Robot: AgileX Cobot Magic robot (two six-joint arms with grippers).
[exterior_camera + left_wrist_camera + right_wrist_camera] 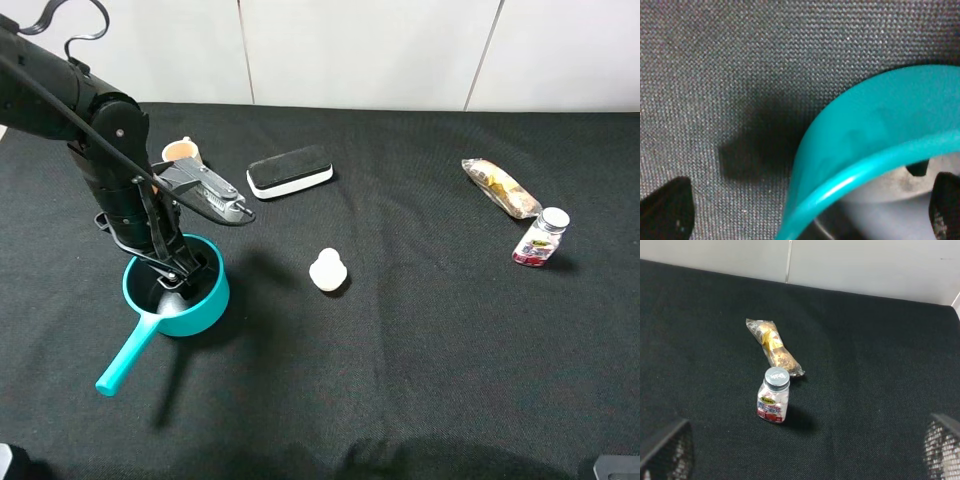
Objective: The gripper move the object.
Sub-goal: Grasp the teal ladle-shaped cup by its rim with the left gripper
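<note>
1. Saucepan (203, 303) is sitting front-left on the table (420, 380), with its handle pointing toward the near edge.
2. Left gripper (182, 277) is straddling the pan's wall with its jaws wide, one finger inside and one outside.
3. Right gripper (804, 447) is hanging wide open, with a bottle (773, 396) and a snack pack (772, 346) farther back.

High camera overlooking table (420, 380), left wrist close on saucepan (865, 125) rim, right wrist low, facing bottle (773, 400)

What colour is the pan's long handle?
The handle is teal, like the pan; the exterior high view shows it best.
</note>
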